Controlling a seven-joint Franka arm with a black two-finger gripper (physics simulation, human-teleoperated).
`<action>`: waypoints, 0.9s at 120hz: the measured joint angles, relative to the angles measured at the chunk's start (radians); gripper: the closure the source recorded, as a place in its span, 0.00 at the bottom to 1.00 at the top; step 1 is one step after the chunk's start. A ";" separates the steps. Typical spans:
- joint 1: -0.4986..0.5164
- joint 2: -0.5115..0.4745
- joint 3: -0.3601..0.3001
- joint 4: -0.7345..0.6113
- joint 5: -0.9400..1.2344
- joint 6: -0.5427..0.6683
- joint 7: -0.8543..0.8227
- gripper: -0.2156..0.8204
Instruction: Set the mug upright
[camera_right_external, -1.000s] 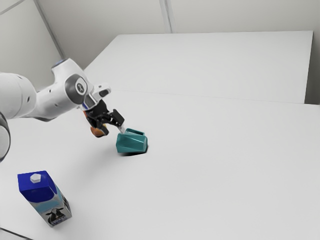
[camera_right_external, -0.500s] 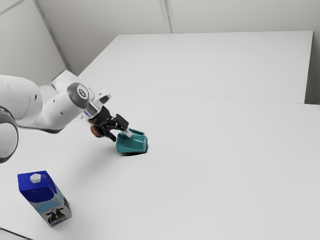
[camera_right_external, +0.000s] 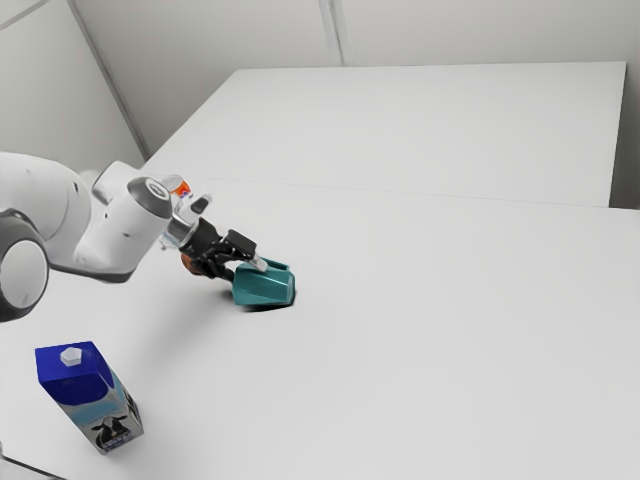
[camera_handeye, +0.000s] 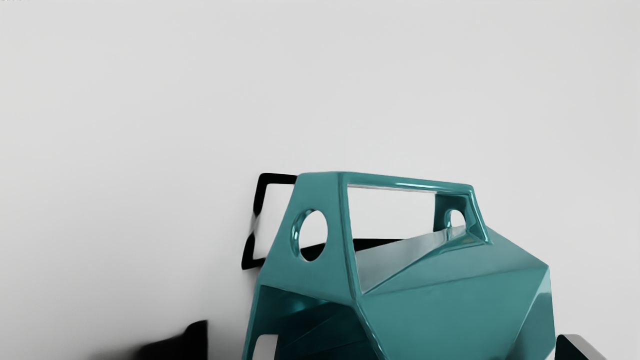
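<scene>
Mug (camera_right_external: 264, 288) lies on its side on a white table (camera_right_external: 420, 360), between the widely parted fingers of my claw (camera_handeye: 416, 347), one at the mouth end and the other by the base. The claw is open, with no grip on the mug; whether either finger brushes it, I cannot tell. The handle (camera_handeye: 410, 182) rises ahead of the claw, clear of the tabletop.

The step in hand, as I judge it, is taking hold. That calls for a slow, even close, watching that the finger by the mouth neither slips inside nor catches the rim and rolls the mug. Bringing it upright then means turning the mouth skyward and setting the base down flat, with my base-side finger kept from being trapped beneath.

My arm (camera_right_external: 85, 215) reaches in from the exterior view's left, bending at the wrist so that the hand slants down to the mug. Behind the claw, toward the exterior view's lower left, a milk carton (camera_right_external: 88, 395) stands well apart from the work.
</scene>
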 joint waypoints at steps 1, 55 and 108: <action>0.000 0.000 0.000 0.000 -0.003 -0.001 0.002 0.21; 0.003 0.030 0.000 0.001 -0.132 -0.052 0.104 0.32; -0.012 0.020 -0.002 0.011 -0.133 -0.053 0.144 0.72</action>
